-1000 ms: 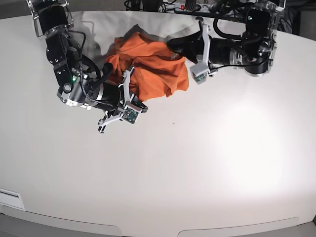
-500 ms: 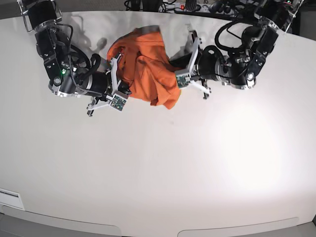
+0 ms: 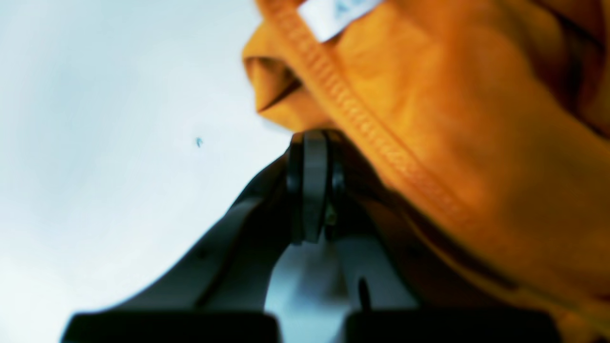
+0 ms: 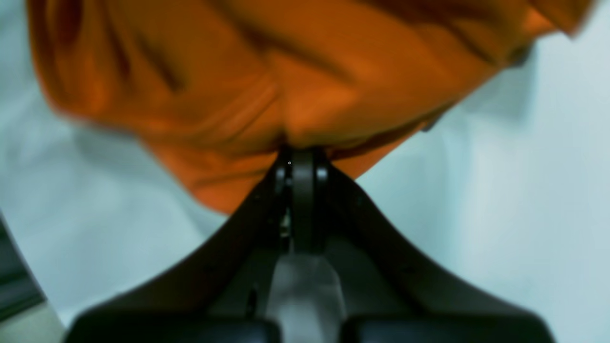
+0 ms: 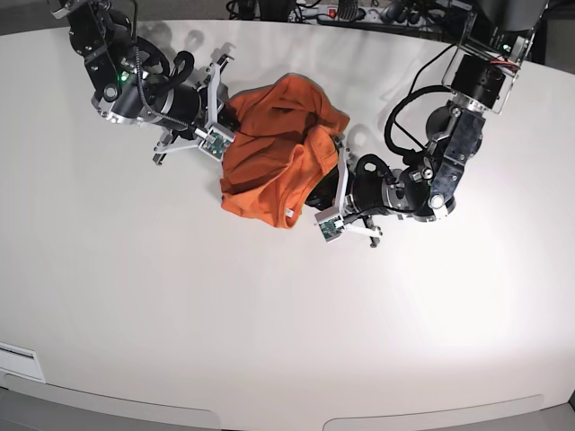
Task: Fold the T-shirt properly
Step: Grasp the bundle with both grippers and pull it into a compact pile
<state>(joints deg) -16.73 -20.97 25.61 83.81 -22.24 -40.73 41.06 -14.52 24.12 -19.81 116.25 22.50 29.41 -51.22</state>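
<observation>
White desk (image 5: 269, 314) fills the base view; the orange T-shirt (image 5: 274, 162) lies bunched toward its far edge, the right hand (image 5: 225, 117) and left hand (image 5: 331, 193) at opposite sides. Left wrist view: closed jaws pinch its stitched hem beside the white tag (image 3: 333, 14). Right wrist view: closed jaws grip a fold.

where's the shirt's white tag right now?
In the left wrist view the white tag sits at the top edge, on the stitched hem of the orange T-shirt, just above the left gripper, which is shut on the cloth.
</observation>
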